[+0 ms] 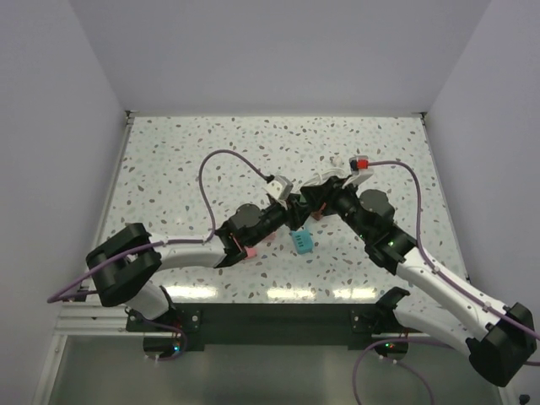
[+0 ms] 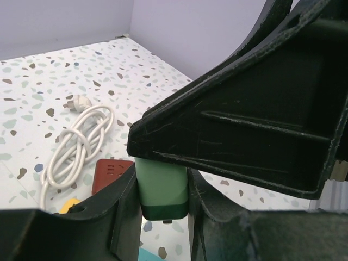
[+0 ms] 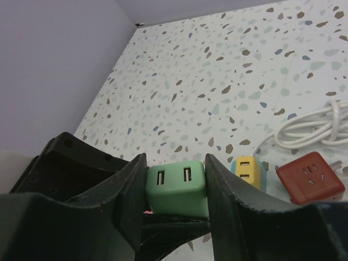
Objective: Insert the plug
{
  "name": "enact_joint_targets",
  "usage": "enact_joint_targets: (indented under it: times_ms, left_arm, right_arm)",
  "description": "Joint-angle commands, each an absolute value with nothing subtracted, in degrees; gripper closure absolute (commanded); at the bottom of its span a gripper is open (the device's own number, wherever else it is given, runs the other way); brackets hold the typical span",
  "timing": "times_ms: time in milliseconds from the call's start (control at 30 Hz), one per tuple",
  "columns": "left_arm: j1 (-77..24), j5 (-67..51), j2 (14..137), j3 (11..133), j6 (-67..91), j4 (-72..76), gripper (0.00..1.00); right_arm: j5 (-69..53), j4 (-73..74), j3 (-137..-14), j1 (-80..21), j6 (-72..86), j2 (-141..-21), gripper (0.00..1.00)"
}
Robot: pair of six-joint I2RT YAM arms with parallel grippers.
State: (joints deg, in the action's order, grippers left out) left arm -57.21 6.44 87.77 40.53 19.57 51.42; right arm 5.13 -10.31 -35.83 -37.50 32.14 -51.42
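Observation:
A light green plug block (image 2: 161,185) with a dark green base and two slots on one face (image 3: 175,187) is held above the table. My left gripper (image 2: 162,209) is shut on its sides from below. My right gripper (image 3: 175,179) is also shut on it, crossing just over the left fingers. In the top view both grippers meet at mid-table, left (image 1: 289,211) and right (image 1: 314,201), and the plug is hidden between them. A red socket block (image 3: 310,182) lies on the table beyond; it also shows in the left wrist view (image 2: 110,174).
A coiled white cable (image 2: 76,147) lies beside the red socket, also seen in the right wrist view (image 3: 315,128). A yellow and blue cube adapter (image 3: 247,169) sits by the socket. A cyan block (image 1: 302,243) lies on the speckled table under the grippers.

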Motion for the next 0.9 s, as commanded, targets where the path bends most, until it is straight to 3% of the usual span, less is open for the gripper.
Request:
enact_joint_targets:
  times_ms: [0, 33, 67, 267, 867]
  left_arm:
    - [-58.4, 13.4, 88.9, 41.2, 12.0, 58.7, 1.0]
    - [-59.2, 14.9, 89.1, 41.0, 10.9, 60.1, 1.0]
    - [-59.8, 18.2, 89.6, 40.4, 8.6, 61.0, 1.0]
    - [-62.8, 27.9, 93.5, 41.2, 1.4, 67.1, 1.0]
    - [-65.9, 33.9, 98.0, 40.1, -20.6, 82.1, 1.0]
  right_arm:
    - [8.4, -4.5, -40.1, -38.0, 30.2, -52.1, 0.59]
    - [9.3, -3.4, -40.5, -37.9, 29.7, -52.2, 0.45]
    - [10.2, -1.1, -41.6, -38.0, 29.4, -52.2, 0.4]
    - [15.0, 6.9, -46.1, -38.0, 28.3, -52.6, 0.25]
    - [7.7, 19.9, -59.4, -38.0, 31.2, -59.9, 0.27]
